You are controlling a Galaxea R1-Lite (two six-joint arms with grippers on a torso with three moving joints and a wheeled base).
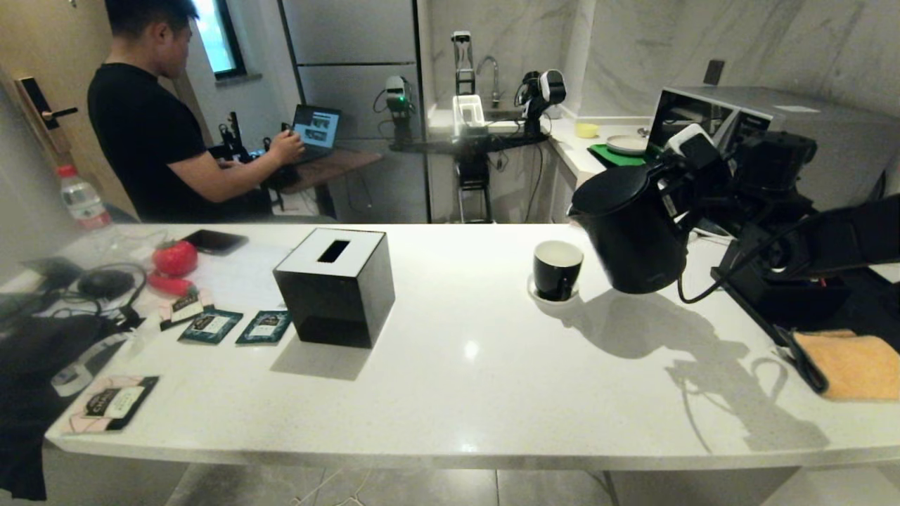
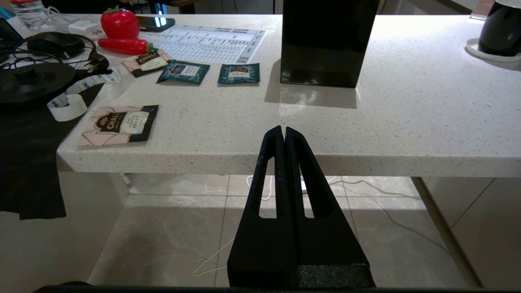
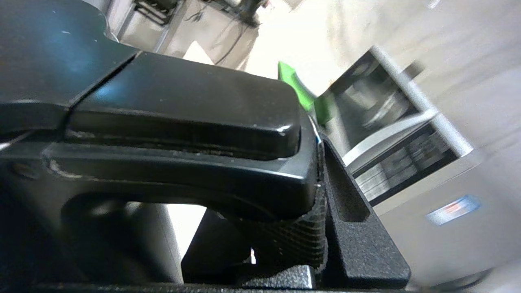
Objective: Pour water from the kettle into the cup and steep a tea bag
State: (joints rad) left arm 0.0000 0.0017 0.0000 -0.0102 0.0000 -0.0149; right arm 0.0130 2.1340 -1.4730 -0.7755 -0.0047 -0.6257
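The head view shows the right gripper [image 1: 678, 184] holding the kettle [image 1: 633, 235] by its handle, lifted clear of the counter [image 1: 457, 365] and tipped with its spout toward the left. The cup [image 1: 557, 269] stands on its white saucer [image 1: 543, 294] just left of the kettle and lower, near the far edge of the counter; whether any water is in it cannot be told. The right wrist view adds what the head view hides: the fingers [image 3: 346, 203] are pinching the kettle's glossy black handle [image 3: 183, 122], a ribbed pad pressed against its end. A microwave [image 1: 766, 133] stands behind the arm.

The left wrist view shows the left gripper [image 2: 283, 132] above and in front of the counter's near edge, its two fingers pressed together on nothing. From there the left side of the counter reads clearly: teal sachets [image 2: 183, 72], a pink-and-black sachet [image 2: 118, 124] close to the near left corner, a red strawberry-shaped thing [image 2: 120, 23] and a printed sheet [image 2: 203, 40]. No tea bag with a string is visible in any view.

The black tissue box [image 1: 336, 284] sits mid-left. Between it and the cup lies a broad bare stretch reaching the near edge. An orange cloth [image 1: 854, 365] lies at the near right. A person [image 1: 162, 133] works at a laptop [image 1: 316, 130] beyond the far edge.
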